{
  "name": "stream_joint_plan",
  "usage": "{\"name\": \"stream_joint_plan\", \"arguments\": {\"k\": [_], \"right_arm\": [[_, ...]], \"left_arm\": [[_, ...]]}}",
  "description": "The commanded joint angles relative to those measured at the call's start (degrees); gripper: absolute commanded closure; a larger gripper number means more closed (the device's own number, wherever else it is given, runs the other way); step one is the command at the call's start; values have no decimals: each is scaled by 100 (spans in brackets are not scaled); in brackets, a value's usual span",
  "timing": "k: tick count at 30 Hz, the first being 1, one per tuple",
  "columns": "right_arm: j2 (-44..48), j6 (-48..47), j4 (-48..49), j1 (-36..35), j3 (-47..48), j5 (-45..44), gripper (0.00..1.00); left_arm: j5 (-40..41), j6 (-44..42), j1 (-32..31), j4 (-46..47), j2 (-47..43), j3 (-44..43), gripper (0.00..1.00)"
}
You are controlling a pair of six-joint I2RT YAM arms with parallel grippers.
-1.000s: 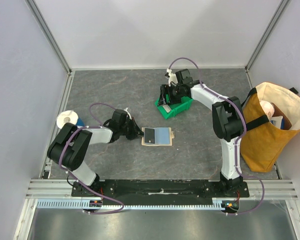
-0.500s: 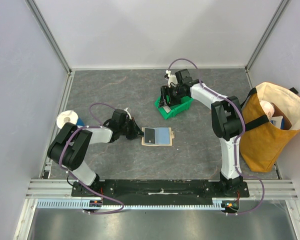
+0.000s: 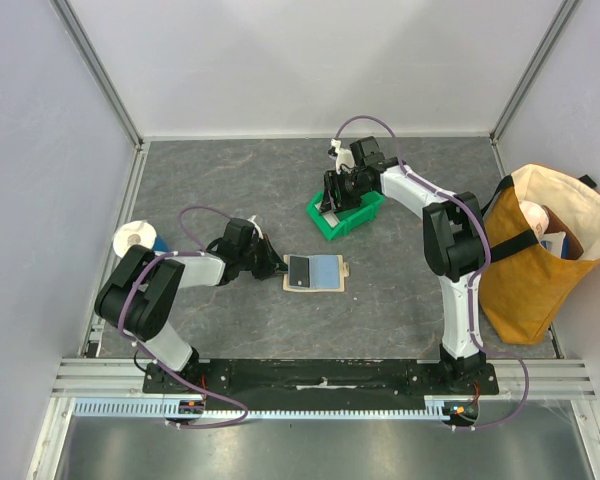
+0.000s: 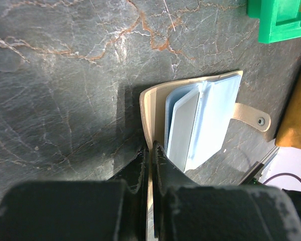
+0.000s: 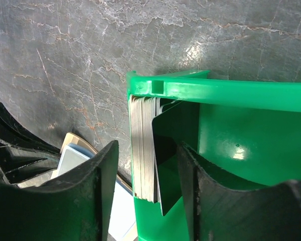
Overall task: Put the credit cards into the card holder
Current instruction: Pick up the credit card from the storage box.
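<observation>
The left gripper is clenched on the card holder, with its two black fingers pinching the edge of the tan cover. In the overhead view the holder lies open at three o'clock from that gripper, near the middle of the grey marbled table. A light blue lining sits inside the holder. The overhead camera also shows a black card on the holder's left half. A tan snap tab sticks out from the side of the holder farthest from the gripper.

The right gripper is closing, with its jaws still apart and lowered over one end of the green bin. One finger is outside the bin wall and the other is inside. Between them a stack of credit cards stands on edge against the wall, and a dark card is on the stack's inner side. It cannot be told whether either finger touches the cards.

Seen from above, the bin sits at one o'clock from the card holder, only a small gap from it. A mustard tote bag stands at the table's three o'clock edge.
</observation>
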State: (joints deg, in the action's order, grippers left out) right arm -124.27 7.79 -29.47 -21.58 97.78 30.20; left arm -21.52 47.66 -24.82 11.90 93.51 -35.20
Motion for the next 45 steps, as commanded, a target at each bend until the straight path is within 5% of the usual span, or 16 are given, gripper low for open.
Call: {"name": "stream_joint_plan", "arguments": {"k": [1, 45], "right_arm": [[236, -67, -102, -30, 189, 39, 48], [500, 38, -50, 49, 216, -153, 93]], "left_arm": [[60, -222, 21, -215, 167, -13, 98], [-10, -204, 21, -135, 281, -4, 98]]}}
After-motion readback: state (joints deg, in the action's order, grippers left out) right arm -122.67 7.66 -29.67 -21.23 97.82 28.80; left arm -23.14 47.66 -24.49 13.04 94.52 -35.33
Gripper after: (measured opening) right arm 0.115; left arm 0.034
